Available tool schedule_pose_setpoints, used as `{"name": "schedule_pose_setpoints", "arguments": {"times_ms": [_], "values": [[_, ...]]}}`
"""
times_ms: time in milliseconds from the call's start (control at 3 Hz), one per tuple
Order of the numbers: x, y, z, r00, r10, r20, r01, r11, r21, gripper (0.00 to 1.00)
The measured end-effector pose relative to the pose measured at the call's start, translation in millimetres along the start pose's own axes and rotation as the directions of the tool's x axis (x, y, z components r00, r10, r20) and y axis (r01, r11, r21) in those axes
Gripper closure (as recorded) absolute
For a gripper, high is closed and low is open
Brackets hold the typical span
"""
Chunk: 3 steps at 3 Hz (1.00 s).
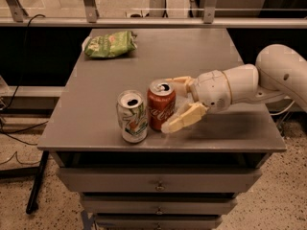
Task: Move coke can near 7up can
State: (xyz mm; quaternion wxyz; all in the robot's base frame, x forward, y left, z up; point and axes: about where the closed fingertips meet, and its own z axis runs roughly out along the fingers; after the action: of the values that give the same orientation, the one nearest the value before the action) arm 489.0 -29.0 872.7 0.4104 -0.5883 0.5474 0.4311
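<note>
The red coke can (159,105) stands upright on the grey table (216,47), near its front edge. The white and green 7up can (132,116) stands upright just left of it, with a small gap between them. My gripper (168,104) reaches in from the right at can height. Its fingers are spread, one behind the coke can's top and the near finger (184,119) in front and to the right of its base. The fingers flank the coke can without squeezing it.
A green chip bag (110,44) lies at the table's back left. The table sits on a drawer cabinet (158,186). My white arm (278,73) crosses the table's right edge. A railing runs behind the table.
</note>
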Motion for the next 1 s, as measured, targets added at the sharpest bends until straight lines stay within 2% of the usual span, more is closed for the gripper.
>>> {"name": "schedule_pose_setpoints", "arguments": {"times_ms": [333,667,1000], "values": [[0.3,0.1,0.3,1.000,0.000,-0.001,0.000,1.0000,-0.001,0.00],[-5.5,-17.1,-25.0,0.998,-0.039,-0.039,0.041,0.9974,0.059,0.00],[-15.9,-50.9,-83.4,0.993,-0.094,-0.074,0.105,0.9790,0.174,0.00]]}}
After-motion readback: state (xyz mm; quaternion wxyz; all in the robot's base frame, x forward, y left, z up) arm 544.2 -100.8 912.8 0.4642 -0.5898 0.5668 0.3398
